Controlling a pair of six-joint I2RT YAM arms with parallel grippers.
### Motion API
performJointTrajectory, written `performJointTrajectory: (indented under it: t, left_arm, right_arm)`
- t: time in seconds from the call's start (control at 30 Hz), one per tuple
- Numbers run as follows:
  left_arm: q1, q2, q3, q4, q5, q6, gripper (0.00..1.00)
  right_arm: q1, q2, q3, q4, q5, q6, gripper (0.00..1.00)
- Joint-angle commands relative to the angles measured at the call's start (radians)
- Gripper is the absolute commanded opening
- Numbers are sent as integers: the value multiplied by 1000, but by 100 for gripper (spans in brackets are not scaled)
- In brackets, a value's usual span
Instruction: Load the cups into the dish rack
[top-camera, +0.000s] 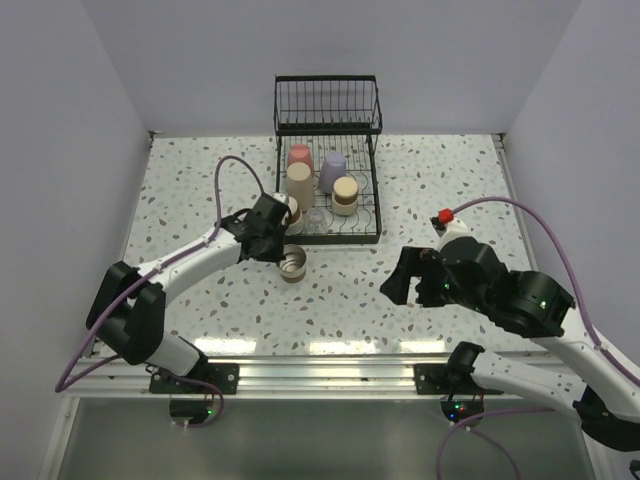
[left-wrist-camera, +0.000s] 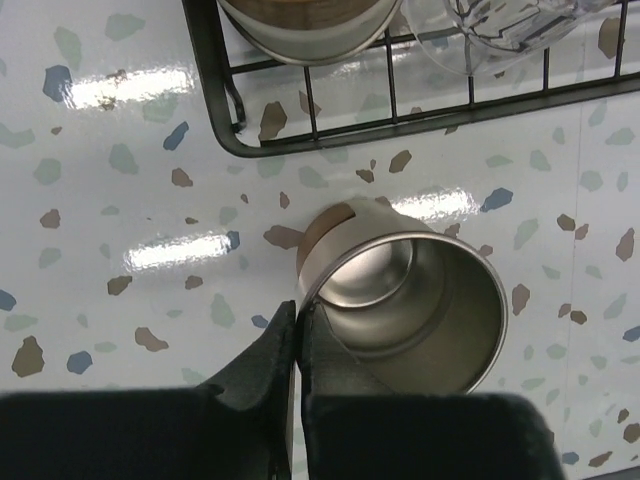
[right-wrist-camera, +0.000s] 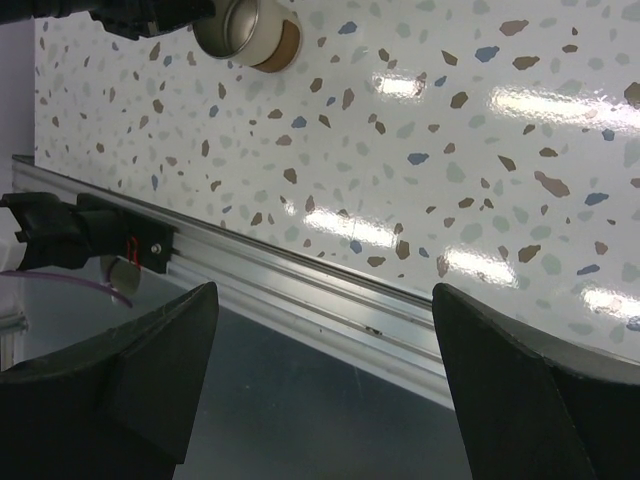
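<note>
The left gripper (left-wrist-camera: 298, 318) is pinching a brown cup (left-wrist-camera: 420, 300) by its rim, one finger inside and one outside. The cup is sitting low over the table (top-camera: 200, 180), just outside the rack (top-camera: 378, 215). The right gripper (right-wrist-camera: 325, 300) is hanging wide open, gripping nothing.

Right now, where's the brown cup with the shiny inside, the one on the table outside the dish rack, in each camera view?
Top external: brown cup left of centre, just in front of the dish rack's near-left corner.
Left wrist: the cup fills the centre, its opening towards the camera.
Right wrist: the cup at the top edge, left of centre.
Shared landmark: the left gripper, right beside the cup in every view.
</note>
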Motion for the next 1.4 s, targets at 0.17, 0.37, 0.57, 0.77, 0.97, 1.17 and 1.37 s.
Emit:
performJointTrajectory:
  t: [0.17,0.37,0.57,0.77,0.97,1.17,1.37]
  left_arm:
    - [9,-68,82,-20,13,-7,0]
    - [24,-205,191,-12,163,-7,0]
    - [67,-317,229,118,427,-88,0]
    - [124,-435,116,573,709,-394,0]
    - [222,-477,-91,1202,866,-778,0]
    - [262,-477,-185,1497,880,-988,0]
    - [262,-461,-256,1615,850,-1087,0]
  right_arm:
    - [2,3,11,-3,33,11,91]
    - [2,15,65,72,51,-32,98]
    - [2,9,108,338,7,-20,98]
    - [-11,56,119,700,-39,109,99]
    - [-265,161,55,1078,-415,407,98]
    - [-320,178,59,1178,-468,454,98]
    - [-320,196,36,1230,-482,488,98]
